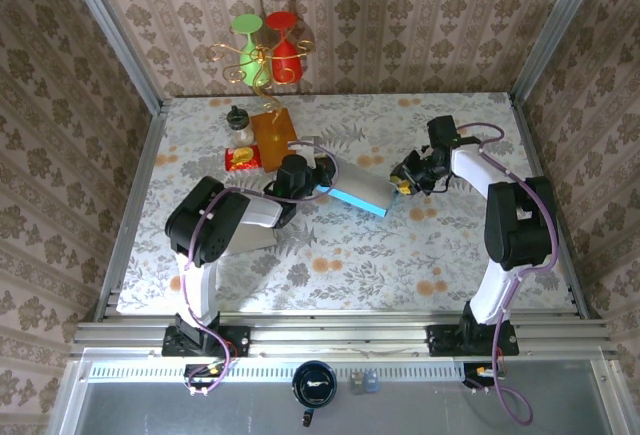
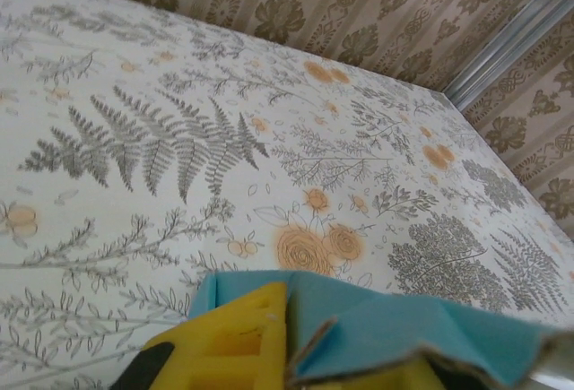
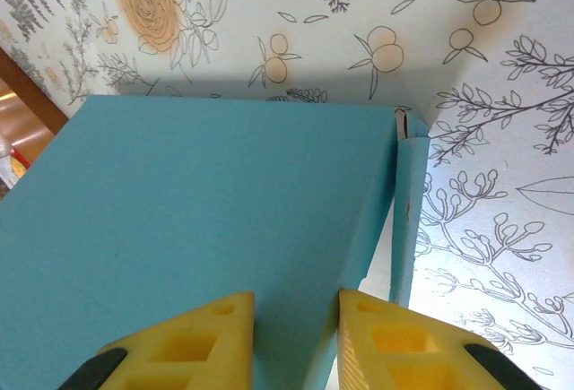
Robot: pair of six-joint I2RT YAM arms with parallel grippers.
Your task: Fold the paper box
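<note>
box: paper box (image 1: 355, 193), blue, near table centre on the floral cloth (image 1: 330, 265). In the top view its long axis runs from 10 to 4 o'clock.
top view: gives the layout. Both arms meet at the box, with the left gripper (image 1: 312, 183) at its 9 o'clock end and the right gripper (image 1: 403, 185) at its 3 o'clock end.
clutter: at the table's 11 o'clock, just beyond the left gripper, are a brown board (image 1: 272, 135), a small bottle (image 1: 238, 120) and a red packet (image 1: 243, 159). A glass rack (image 1: 265, 50) with one green and one red glass is at 12 o'clock, against the back wall.
left wrist: adds edge detail. A creased blue flap (image 2: 404, 327) with a raw cardboard edge comes up from 6 o'clock, and bare cloth lies beyond it.
left gripper state: left gripper (image 2: 323, 345) is clamped on that flap. The card sits between the yellow fingers (image 2: 233, 341).
right wrist: adds the corner. A flat blue panel (image 3: 197, 220) runs in from 9 o'clock. At 3 o'clock a narrow side flap (image 3: 411, 211) stands off it, with a slit between them and white showing low in the slit.
right gripper state: right gripper (image 3: 296, 323) has its jaws partway apart, straddling the panel's right-hand edge. One finger (image 3: 179, 350) is over the panel and the other is on the side-flap side. Blue fills the gap between them, and I can't tell whether they bite on the card.
</note>
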